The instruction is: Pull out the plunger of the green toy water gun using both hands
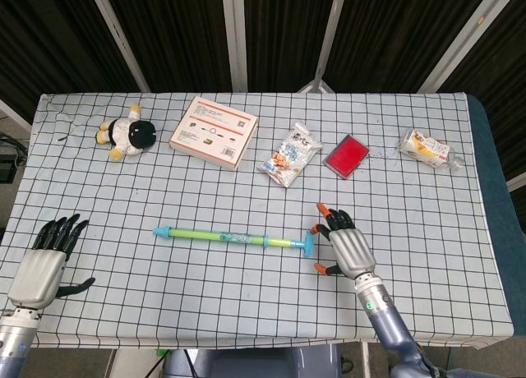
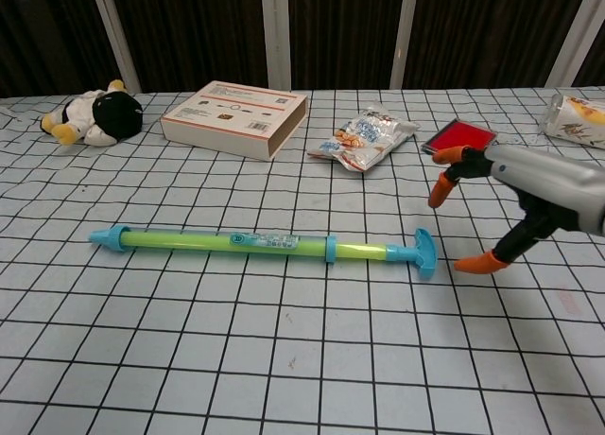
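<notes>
The right hand (image 1: 348, 249) hovers over the checked tablecloth (image 1: 246, 304) with its fingers spread and nothing in its grasp; its orange fingertips (image 2: 444, 184) are well apart from the thumb tip below them. Just beside those fingertips, toward the robot's left, lies the blue T-shaped handle (image 2: 423, 252) of the green toy water gun (image 1: 234, 237). In the head view the fingertips look very close to the handle, and whether they touch it cannot be told; the chest view shows a small gap.

From the handle a short stretch of the plunger rod (image 2: 360, 252) leads to a blue collar, then the green barrel runs on to a blue nozzle (image 1: 163, 231) at the far end from this hand. The gun lies flat, its long axis running crosswise in front of the robot, handle toward the right hand, nozzle toward the left hand (image 1: 45, 263).

The left hand hovers near the table's near edge, well apart from the nozzle, fingers extended and holding nothing.

Beyond the right hand, farther from the robot, lie a red flat case (image 1: 346, 155), a snack packet (image 1: 289, 154), and a second packet (image 1: 427, 148) toward the far right corner. Past the barrel sit a white box (image 1: 214, 131) and a plush toy (image 1: 127, 134). Nothing lies between either hand and the gun.
</notes>
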`<action>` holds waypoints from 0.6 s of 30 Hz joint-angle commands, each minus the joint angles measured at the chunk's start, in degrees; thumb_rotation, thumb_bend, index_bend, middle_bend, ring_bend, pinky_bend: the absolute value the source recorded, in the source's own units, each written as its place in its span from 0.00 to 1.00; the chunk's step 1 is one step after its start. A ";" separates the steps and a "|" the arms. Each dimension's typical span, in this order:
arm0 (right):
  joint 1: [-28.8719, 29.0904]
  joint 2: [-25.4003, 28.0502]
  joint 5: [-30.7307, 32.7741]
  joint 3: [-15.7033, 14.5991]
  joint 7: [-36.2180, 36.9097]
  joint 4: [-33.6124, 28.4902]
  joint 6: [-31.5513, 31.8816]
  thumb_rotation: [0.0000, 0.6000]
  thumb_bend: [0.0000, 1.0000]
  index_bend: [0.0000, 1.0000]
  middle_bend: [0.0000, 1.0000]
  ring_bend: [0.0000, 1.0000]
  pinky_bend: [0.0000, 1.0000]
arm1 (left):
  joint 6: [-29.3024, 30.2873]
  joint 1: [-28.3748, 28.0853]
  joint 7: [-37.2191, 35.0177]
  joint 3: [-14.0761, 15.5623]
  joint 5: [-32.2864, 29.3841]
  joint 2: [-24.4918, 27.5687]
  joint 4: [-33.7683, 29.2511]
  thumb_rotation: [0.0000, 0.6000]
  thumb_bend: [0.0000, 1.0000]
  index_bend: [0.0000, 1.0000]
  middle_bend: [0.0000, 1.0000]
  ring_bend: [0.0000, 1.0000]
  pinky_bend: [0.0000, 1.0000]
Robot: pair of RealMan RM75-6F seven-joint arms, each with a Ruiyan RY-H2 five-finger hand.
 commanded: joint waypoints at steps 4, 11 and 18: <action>4.11 -6.62 6.08 2.18 -3.75 4.93 -0.16 1.00 0.20 0.37 0.09 0.00 0.00 | -0.23 -0.02 -0.46 -0.02 -0.30 0.23 0.08 1.00 0.13 0.00 0.00 0.00 0.00; 6.54 -9.54 7.78 2.62 -4.40 7.91 -0.23 1.00 0.24 0.41 0.11 0.00 0.00 | -0.42 -0.05 -0.40 -0.07 -0.69 0.33 -0.20 1.00 0.13 0.00 0.00 0.00 0.00; 7.93 -11.32 9.30 2.25 -4.69 9.26 -0.21 1.00 0.27 0.43 0.12 0.00 0.00 | -0.71 -0.17 -0.69 -0.18 -1.05 0.26 -0.08 1.00 0.13 0.00 0.00 0.00 0.00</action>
